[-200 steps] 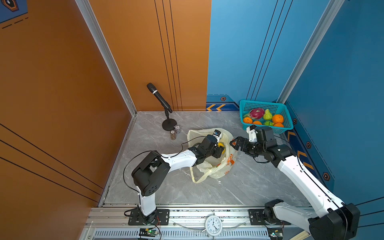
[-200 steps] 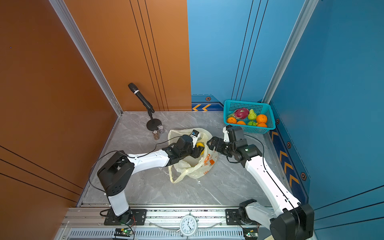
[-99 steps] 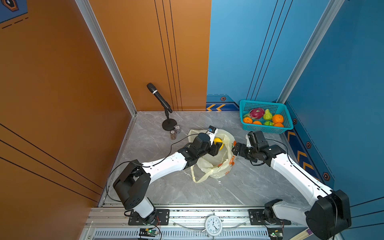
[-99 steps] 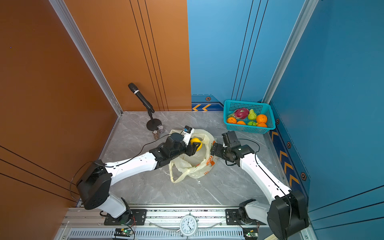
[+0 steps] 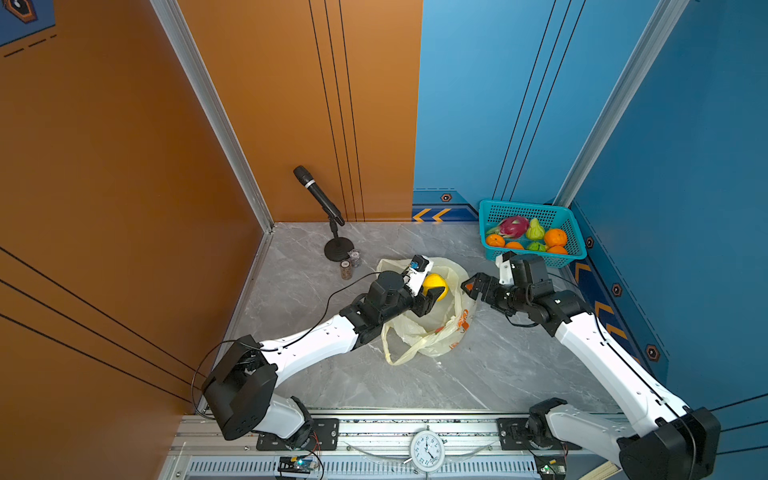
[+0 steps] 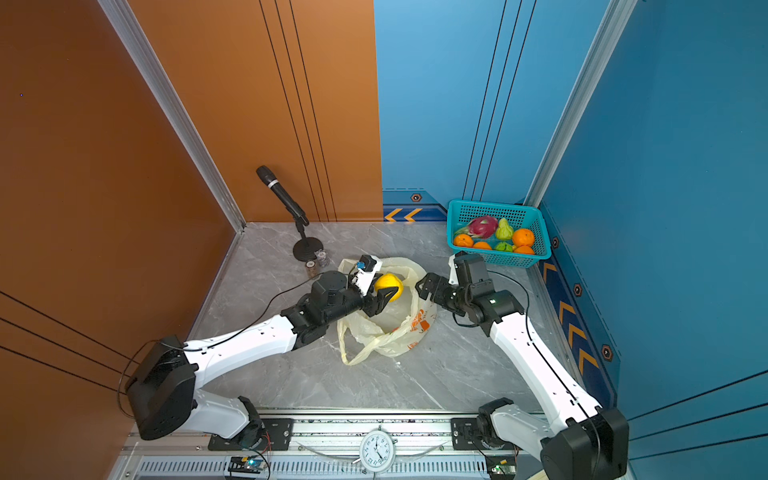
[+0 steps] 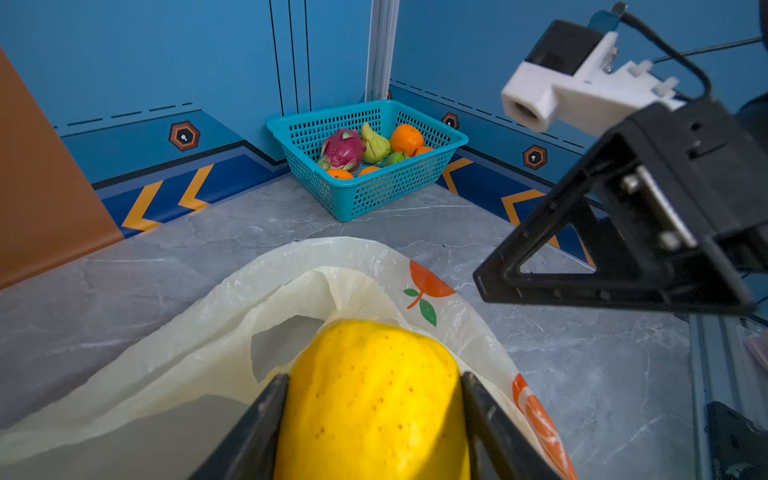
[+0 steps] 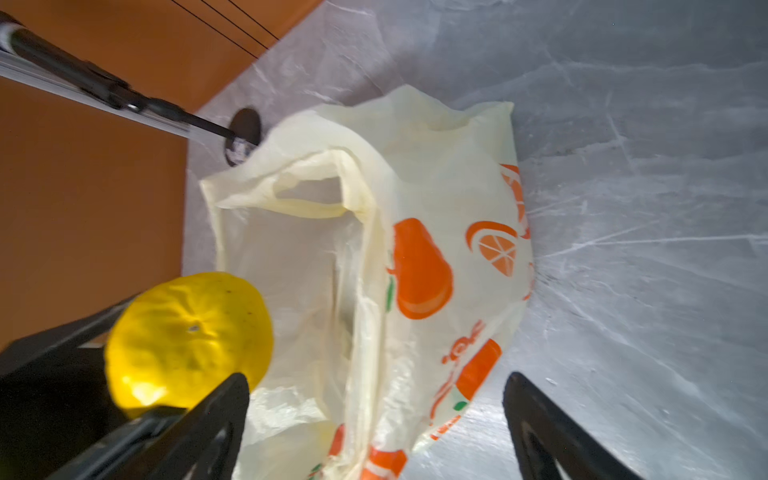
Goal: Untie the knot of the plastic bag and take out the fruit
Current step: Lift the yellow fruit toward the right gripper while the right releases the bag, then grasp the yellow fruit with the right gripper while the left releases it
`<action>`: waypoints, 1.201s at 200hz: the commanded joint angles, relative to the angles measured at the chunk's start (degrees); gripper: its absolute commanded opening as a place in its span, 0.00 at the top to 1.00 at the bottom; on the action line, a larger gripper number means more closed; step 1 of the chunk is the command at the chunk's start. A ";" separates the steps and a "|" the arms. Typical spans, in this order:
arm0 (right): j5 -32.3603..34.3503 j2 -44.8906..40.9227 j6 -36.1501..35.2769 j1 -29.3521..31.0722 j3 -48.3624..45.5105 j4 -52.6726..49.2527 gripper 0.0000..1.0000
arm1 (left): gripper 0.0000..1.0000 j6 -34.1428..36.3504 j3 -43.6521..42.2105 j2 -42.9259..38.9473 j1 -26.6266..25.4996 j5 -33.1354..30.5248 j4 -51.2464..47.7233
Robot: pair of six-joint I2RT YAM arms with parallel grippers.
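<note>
We have the left gripper (image 5: 434,293) clamped on a yellow lemon-like fruit (image 7: 370,399), jaws about half open and pressing both flanks of it. It hangs just above the mouth of the plastic bag (image 5: 428,332). The right gripper (image 5: 473,287) is spread wide and empty, raised beside the bag's printed side.

Our read is that this fruit is being carried out to the teal basket (image 7: 291,120), where a dragon fruit (image 7: 343,149), oranges and green fruits already lie. To do it well we want height first, clear of the bag's rim so the thin film doesn't drag along. The fruit should pass to the right gripper, which stands between the bag and the basket. The grip should hold steady, since that rounded, dimpled skin could roll out of it. The right gripper's release should come low, over a free spot.

The bag lies slumped on the table (image 5: 316,374), pale yellow and translucent with an orange fruit print. Its handles (image 8: 307,199) are loose loops, and we see no knot.
</note>
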 commanded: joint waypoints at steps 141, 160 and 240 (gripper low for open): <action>-21.95 -0.62 10.88 4.83 1.86 20.90 0.11 | 0.59 5.27 -1.42 -4.80 0.95 12.25 16.63; -22.90 0.36 10.83 5.80 2.05 21.21 0.15 | 0.58 5.07 -1.32 -4.52 0.93 12.80 16.88; -22.43 1.73 9.93 7.25 2.77 20.00 0.41 | 0.55 5.17 -1.23 -3.71 0.72 14.43 16.90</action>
